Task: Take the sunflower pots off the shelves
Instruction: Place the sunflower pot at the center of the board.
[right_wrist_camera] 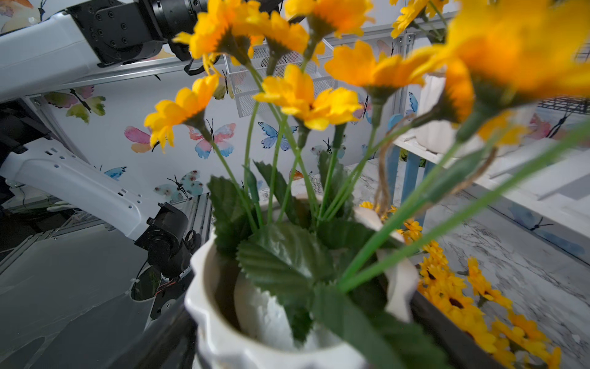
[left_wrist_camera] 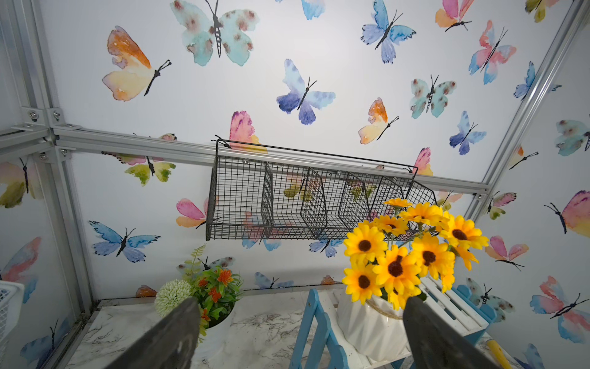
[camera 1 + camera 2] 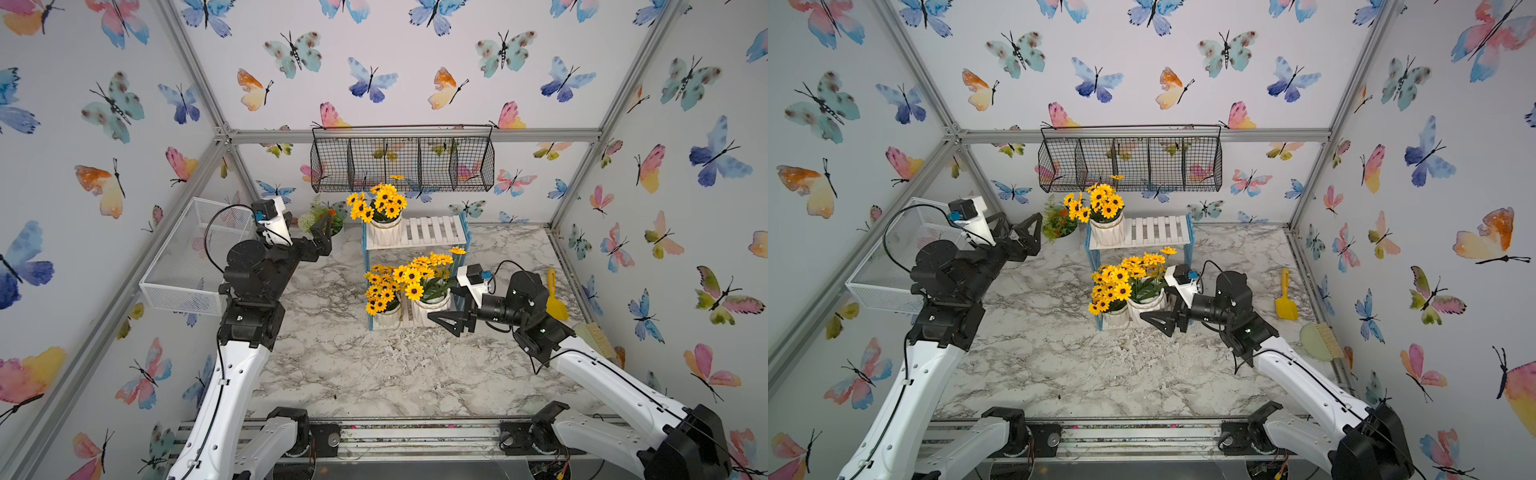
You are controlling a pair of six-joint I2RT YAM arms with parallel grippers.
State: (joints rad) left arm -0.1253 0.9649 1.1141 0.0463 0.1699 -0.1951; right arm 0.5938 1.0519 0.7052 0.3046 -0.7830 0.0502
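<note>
Three sunflower pots stand on the shelves [image 3: 432, 230] [image 3: 1154, 230]. One pot [image 3: 384, 230] [image 2: 367, 322] is at the left end of the top board. Two are on the bottom board: a left pot [image 3: 388, 318] and a right pot [image 3: 432, 309] [image 1: 255, 335]. My right gripper [image 3: 442, 301] [image 1: 303, 351] reaches in from the right, jaws wide and closed on a fourth sunflower pot, held in the air in front of the shelves. My left gripper [image 3: 324, 232] [image 2: 301, 303] hangs open and empty left of the top board.
A white pot of mixed orange, white and green flowers [image 3: 1059, 224] [image 2: 207, 294] stands behind the left gripper. A black wire basket [image 3: 403, 164] hangs above the shelves. A white mesh basket [image 3: 187, 266] is on the left wall. A yellow scoop [image 3: 555, 299] and a brush [image 3: 594, 338] lie at the right.
</note>
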